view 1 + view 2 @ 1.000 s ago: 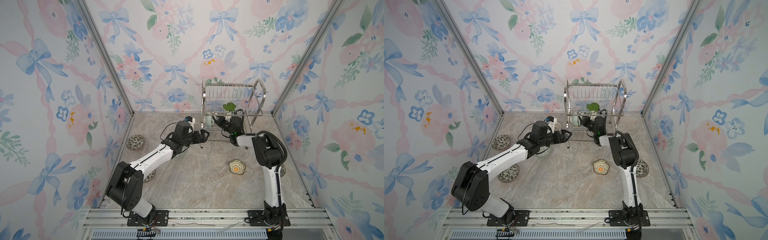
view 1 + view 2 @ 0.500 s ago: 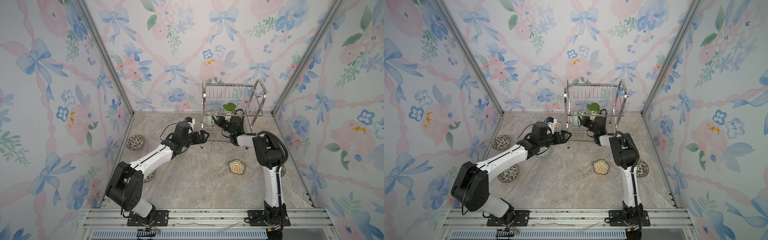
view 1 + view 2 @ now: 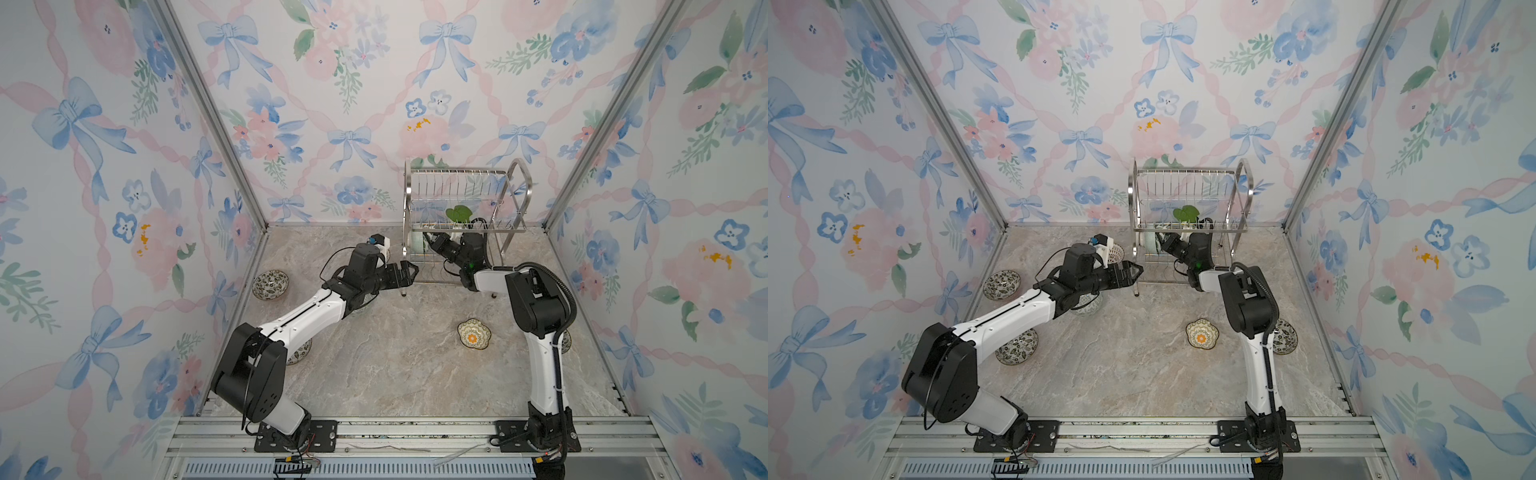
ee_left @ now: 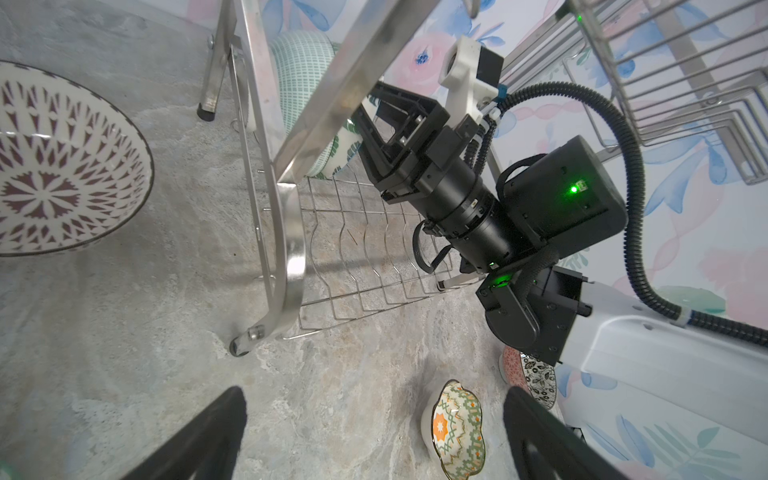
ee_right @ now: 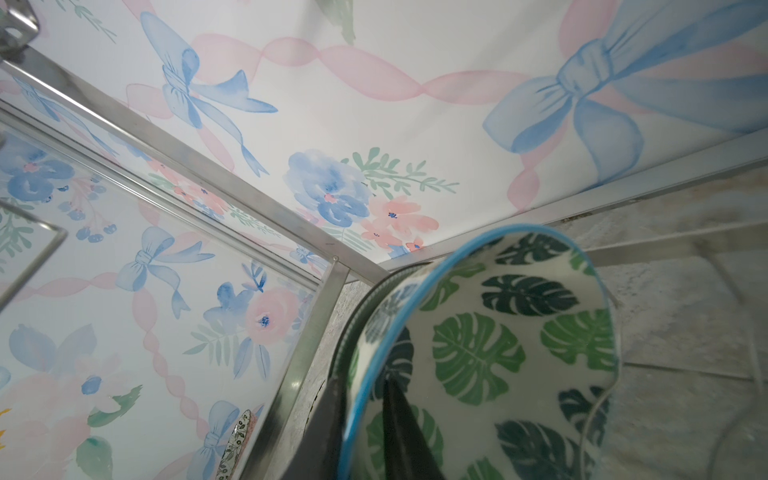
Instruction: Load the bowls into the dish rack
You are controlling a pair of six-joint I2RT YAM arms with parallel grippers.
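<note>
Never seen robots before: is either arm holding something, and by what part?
The right end effector straddles the rim of the leaf-patterned bowl, one finger inside, one outside; whether it grips firmly cannot be told. The left end effector is open, empty.

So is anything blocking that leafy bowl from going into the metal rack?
Nothing visible. The leafy bowl is already inside the rack's lower level, on edge right beside the pale green bowl, with the fingers of the right gripper either side of its rim.
</note>
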